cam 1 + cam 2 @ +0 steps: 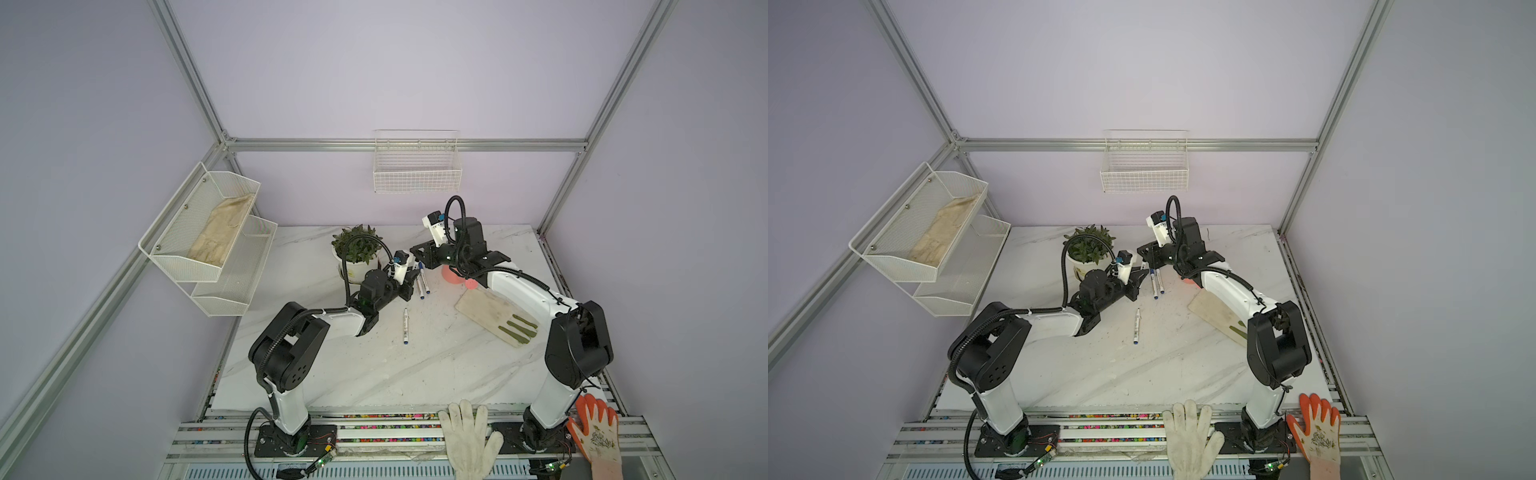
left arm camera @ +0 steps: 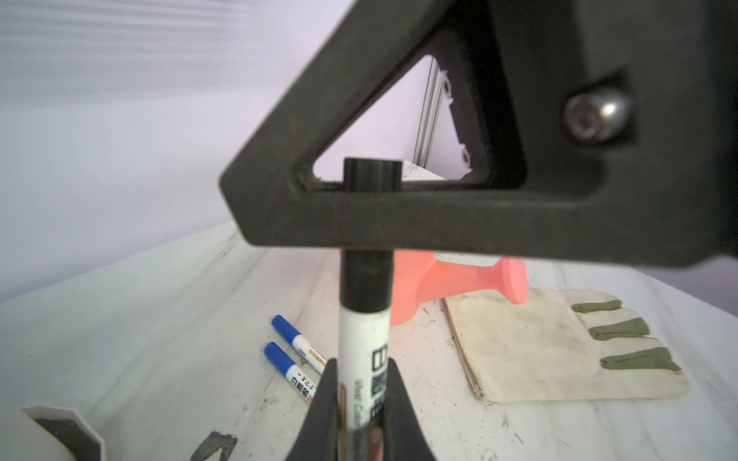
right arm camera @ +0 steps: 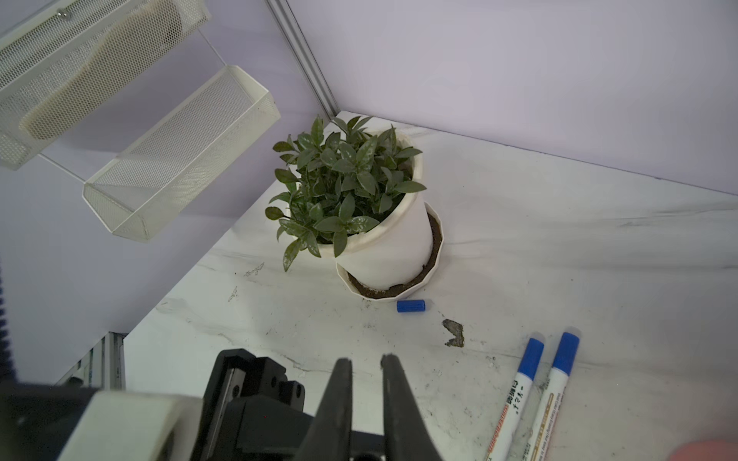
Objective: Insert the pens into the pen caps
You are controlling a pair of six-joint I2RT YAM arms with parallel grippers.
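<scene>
Left wrist view: left gripper (image 2: 362,363) clenched on a white pen (image 2: 364,331), lower barrel cut off. Its black cap (image 2: 372,173) passes behind a finger of the right gripper (image 3: 366,359), jaws pinched on it; how far it's seated is hidden. Two blue-capped pens (image 3: 517,399) lie nearby; loose blue cap (image 3: 411,306) beside plant pot (image 3: 399,239).

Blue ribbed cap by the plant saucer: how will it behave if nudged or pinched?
The short blue ribbed plastic cap lies on its side on the smooth white marble-look table, so a nudge would probably roll it. Tiny, so likely light and skittish. Its apparent ribs should help a pinch.
</scene>
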